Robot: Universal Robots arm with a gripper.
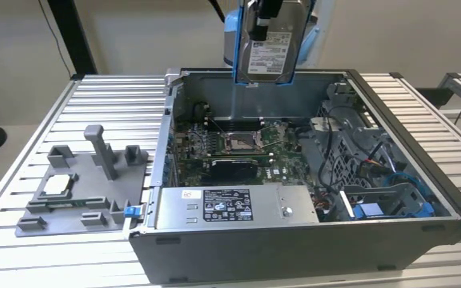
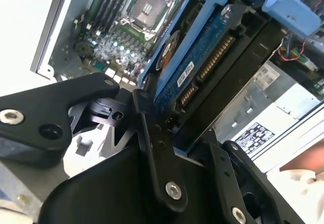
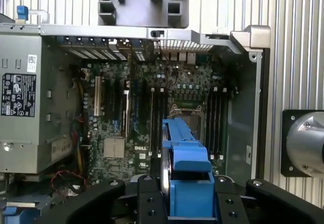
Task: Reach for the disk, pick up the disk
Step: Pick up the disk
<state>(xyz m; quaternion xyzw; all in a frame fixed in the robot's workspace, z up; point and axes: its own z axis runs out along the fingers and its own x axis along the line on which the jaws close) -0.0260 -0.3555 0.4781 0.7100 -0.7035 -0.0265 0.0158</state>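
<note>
Aloft, the gripper [image 1: 269, 24] clamps the disk [image 1: 268, 51], white printed label showing; open computer case [image 1: 422, 180] below.

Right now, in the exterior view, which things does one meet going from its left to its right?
Grey fixture tray with the small square chip → blue latch → power supply box in the open computer case → blue drive bay.

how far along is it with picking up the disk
Done: the reach and the grasp. The end effector is shut on the disk, which hangs upright above the open computer case, clear of the motherboard. In both wrist views the disk's blue rails sit between the black fingers. Nothing of the pick-up looks left.
</note>
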